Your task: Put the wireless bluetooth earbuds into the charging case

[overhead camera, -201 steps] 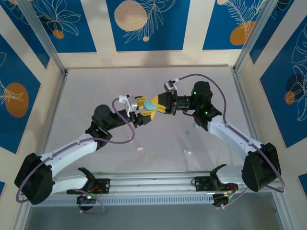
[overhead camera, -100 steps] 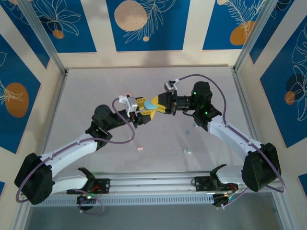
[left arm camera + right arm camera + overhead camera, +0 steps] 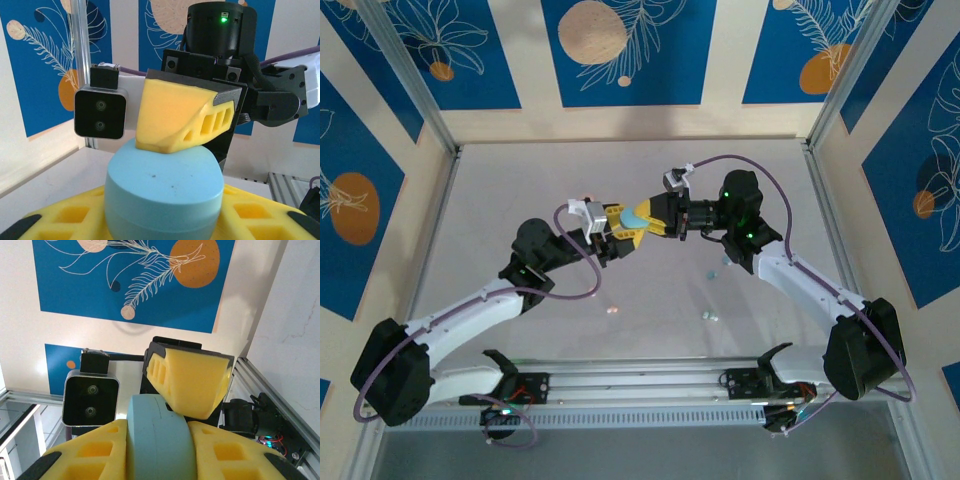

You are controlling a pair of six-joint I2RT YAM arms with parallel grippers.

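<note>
Since both grippers meet at the pale blue charging case (image 3: pixel 633 217), I take it as my reference. Left of the case and nearer the bases, one pink earbud (image 3: pixel 611 310) lies on the table (image 3: pixel 520 190), well apart from it. Left gripper (image 3: pixel 623 226): its yellow fingers flank the case closely, but I cannot tell whether they grip it. Right gripper (image 3: pixel 158 450): fingers clenched on the case, which sits edge-on between them. Right of the case and nearer the bases, a pale blue earbud (image 3: pixel 707 316) lies on the table.
</note>
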